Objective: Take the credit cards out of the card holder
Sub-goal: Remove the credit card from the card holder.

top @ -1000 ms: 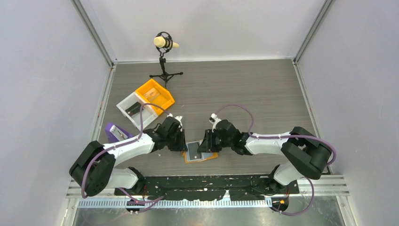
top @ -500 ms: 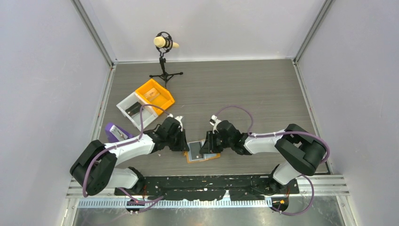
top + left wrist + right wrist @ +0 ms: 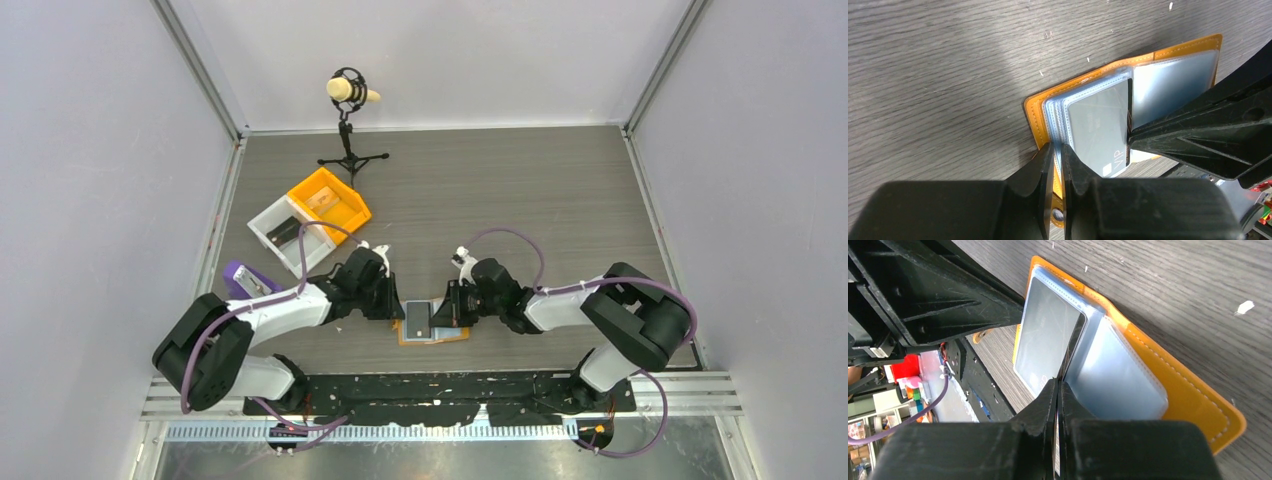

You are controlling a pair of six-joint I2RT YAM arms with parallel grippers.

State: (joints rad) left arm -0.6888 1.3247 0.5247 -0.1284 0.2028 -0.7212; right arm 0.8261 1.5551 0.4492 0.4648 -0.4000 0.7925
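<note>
1. The left gripper (image 3: pixel 1058 159) has its fingers (image 3: pixel 1040 172) drawn in to a thin slit. They pinch the left edge of the card holder (image 3: pixel 1168 52), where the plastic sleeves (image 3: pixel 1058 107) meet the orange rim.
2. The right gripper (image 3: pixel 1058 386) is clamped tight. Its fingers (image 3: pixel 1040 405) meet on the edge of a grey credit card (image 3: pixel 1045 335), and the card's dark edge runs straight into the seam between them.
3. The card holder lies open on the table (image 3: pixel 560 200), close to its near edge and between the two grippers.
4. The top view alone shows the wider scene:
   - An orange bin (image 3: pixel 330 205) and a white bin (image 3: pixel 285 235) stand far left.
   - A microphone (image 3: pixel 350 92) on a stand is at the far edge.
   - The card is only a small dark rectangle there.
5. The left wrist view shows the right gripper's black fingertip meeting the card's right edge. The right wrist view shows the orange stitched cover and an empty-looking pale sleeve on the right half.
6. Pale letters reading "VIP" sit at the card's near corner in the left wrist view. The smaller print mid-card is too blurred to read.
</note>
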